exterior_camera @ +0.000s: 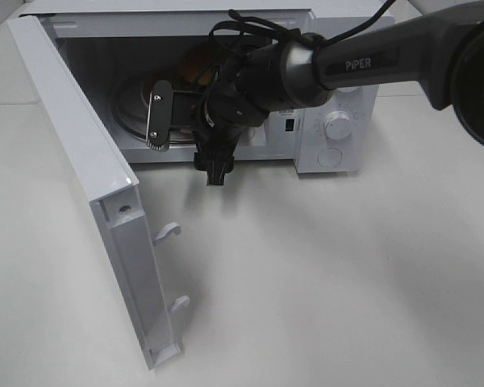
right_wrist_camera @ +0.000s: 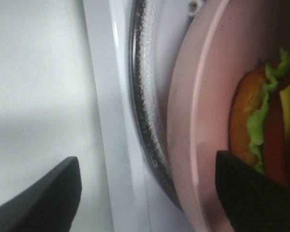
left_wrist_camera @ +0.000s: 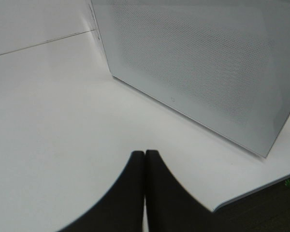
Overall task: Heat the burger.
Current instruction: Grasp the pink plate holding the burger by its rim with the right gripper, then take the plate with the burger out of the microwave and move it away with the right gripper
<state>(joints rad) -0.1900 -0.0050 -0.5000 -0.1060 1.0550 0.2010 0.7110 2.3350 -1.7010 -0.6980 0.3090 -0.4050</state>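
White table [exterior_camera: 323, 274], open microwave [exterior_camera: 339, 129]

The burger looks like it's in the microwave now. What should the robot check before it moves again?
1. Burger on the pink plate: ok.
2. Plate inside the microwave, on the glass turntable: ok.
3. Right gripper open, holding nothing: ok.
4. Right gripper clear of the opening: not ok, it is at the cavity mouth.
5. Door shut for heating: not ok, wide open.
6. Left gripper shut, outside the door: ok.
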